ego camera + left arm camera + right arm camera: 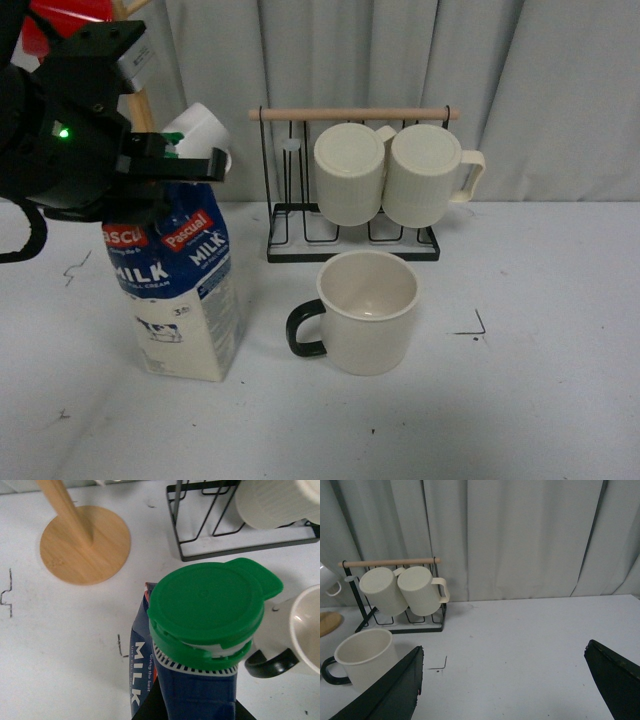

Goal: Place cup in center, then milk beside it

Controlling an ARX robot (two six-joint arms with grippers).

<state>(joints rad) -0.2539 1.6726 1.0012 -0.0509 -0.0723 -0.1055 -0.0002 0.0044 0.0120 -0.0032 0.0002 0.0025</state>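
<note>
The cup (368, 311), cream with a black loop handle pointing left, stands upright on the white table in the middle of the front view. It also shows in the left wrist view (302, 630) and the right wrist view (364, 657). The milk (184, 292) stands on the table left of the cup, tilted slightly; its green cap (207, 602) fills the left wrist view. My left gripper (160, 175) is shut on the milk's top. My right gripper (505, 680) is open and empty above bare table, right of the cup.
A black wire rack (350, 235) with a wooden bar holds two ribbed cream mugs (350, 172) behind the cup. A wooden stand with a round base (85, 542) holds a small white cup (200, 130) at the back left. Grey curtains hang behind.
</note>
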